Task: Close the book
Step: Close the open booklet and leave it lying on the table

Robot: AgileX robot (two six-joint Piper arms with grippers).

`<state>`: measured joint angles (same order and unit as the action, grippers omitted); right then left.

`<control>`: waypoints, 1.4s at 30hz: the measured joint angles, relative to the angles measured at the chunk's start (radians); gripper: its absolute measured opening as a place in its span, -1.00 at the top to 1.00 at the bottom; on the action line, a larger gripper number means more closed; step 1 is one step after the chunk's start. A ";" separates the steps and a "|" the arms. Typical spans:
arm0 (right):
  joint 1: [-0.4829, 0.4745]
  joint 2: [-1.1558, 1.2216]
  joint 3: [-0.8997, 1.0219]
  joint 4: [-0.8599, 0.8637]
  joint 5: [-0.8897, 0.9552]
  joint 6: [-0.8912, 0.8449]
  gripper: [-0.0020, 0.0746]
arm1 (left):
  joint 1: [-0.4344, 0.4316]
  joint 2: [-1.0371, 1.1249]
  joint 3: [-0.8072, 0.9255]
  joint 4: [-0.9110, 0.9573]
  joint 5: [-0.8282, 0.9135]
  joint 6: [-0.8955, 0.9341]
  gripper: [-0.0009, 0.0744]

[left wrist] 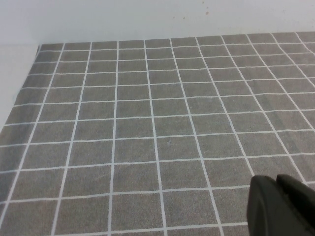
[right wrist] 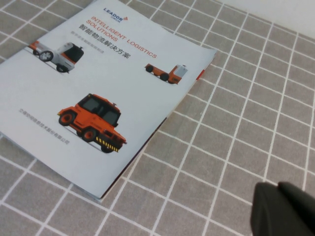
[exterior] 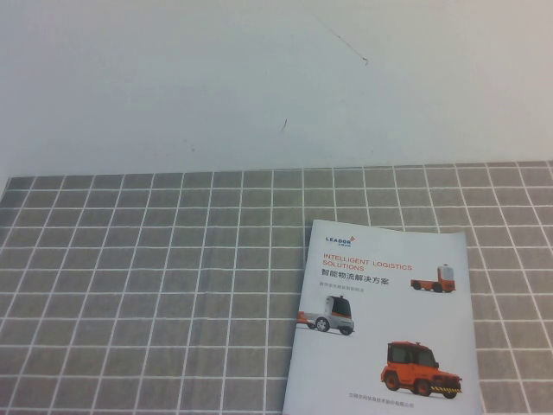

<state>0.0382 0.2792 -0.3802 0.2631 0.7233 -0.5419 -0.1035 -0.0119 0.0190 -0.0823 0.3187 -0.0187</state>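
The book (exterior: 380,324) is a thin white brochure with orange and silver vehicles on its cover. It lies closed and flat on the grey tiled cloth at the front right of the high view. The right wrist view shows most of the book (right wrist: 98,88), cover up. My right gripper (right wrist: 278,192) hangs shut above bare cloth, off to the side of the book and not touching it. My left gripper (left wrist: 275,183) is shut too, holding nothing, over cloth well away from the book. Neither gripper appears in the high view.
The grey cloth with white grid lines (exterior: 155,277) covers the table up to the white wall (exterior: 259,78) at the back. Its left edge (left wrist: 24,83) shows in the left wrist view, with white surface beyond.
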 joint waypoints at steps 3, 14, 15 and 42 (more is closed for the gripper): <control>0.000 0.000 0.000 0.000 0.000 0.000 0.95 | 0.000 0.000 0.000 0.000 0.000 0.000 0.99; 0.052 -0.019 0.005 0.000 -0.003 0.000 0.95 | 0.000 0.000 0.000 0.002 0.000 0.000 0.99; 0.051 -0.028 0.013 0.000 -0.011 0.000 0.95 | 0.000 0.000 0.000 0.002 0.000 0.000 0.99; -0.083 -0.291 0.403 -0.212 -0.380 0.362 0.95 | 0.000 0.000 -0.002 0.004 0.004 -0.017 0.99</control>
<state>-0.0449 -0.0120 0.0226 0.0510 0.3436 -0.1803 -0.1035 -0.0119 0.0167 -0.0779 0.3224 -0.0353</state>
